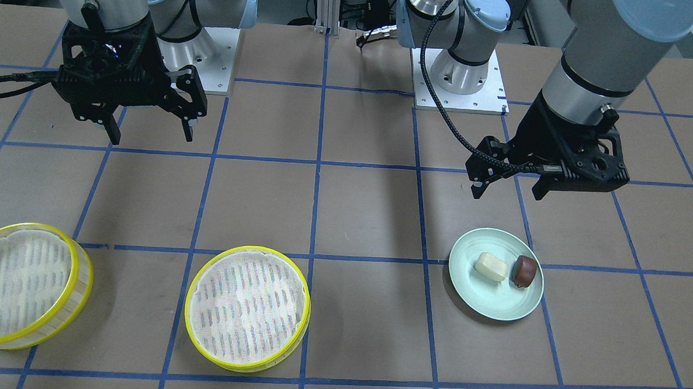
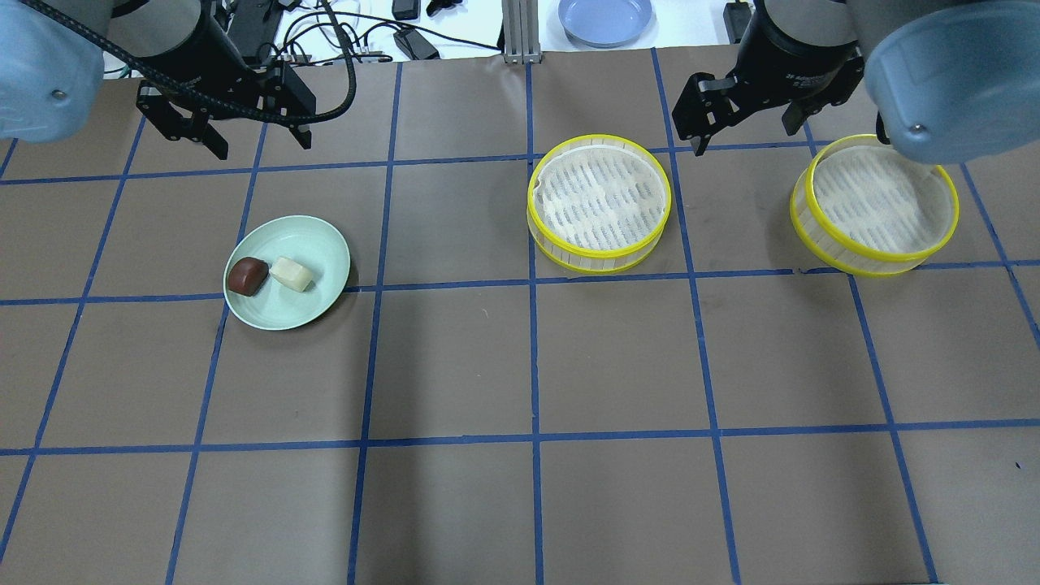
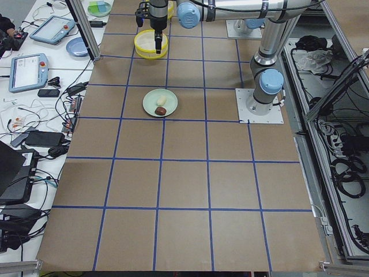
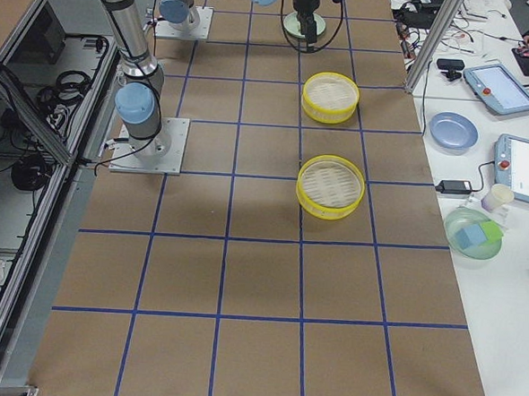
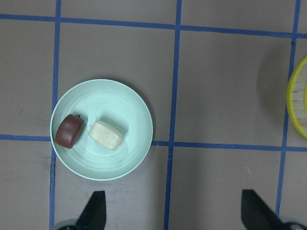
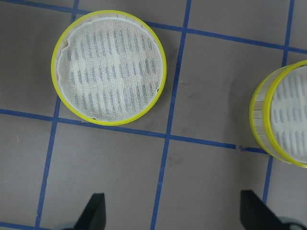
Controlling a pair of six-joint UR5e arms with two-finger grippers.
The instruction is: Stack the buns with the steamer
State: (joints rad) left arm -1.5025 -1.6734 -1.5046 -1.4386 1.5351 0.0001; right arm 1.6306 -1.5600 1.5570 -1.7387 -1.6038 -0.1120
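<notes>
Status: nothing gripped, no step of the stacking begun. Left gripper [image 5: 173, 216] hangs with fingers spread wide and empty. Pale green plate [image 5: 111, 98] lies on the table below it, ahead of the fingertips and off toward the finger at the wrist view's left. On the plate sit the cream bun [image 5: 106, 135] and brown bun [image 5: 69, 131], side by side with a slim gap.

Right gripper [image 6: 172, 216] is likewise spread and empty. First steamer tray [image 6: 111, 74] lies below and ahead of it; second steamer tray [image 6: 288, 115] is out past its other finger. Both are lined and hold nothing.

Judgement: next is the first pick. The left gripper must shift forward over one bun, turn so its fingers straddle it without nudging its neighbour, then descend and close gently.
</notes>
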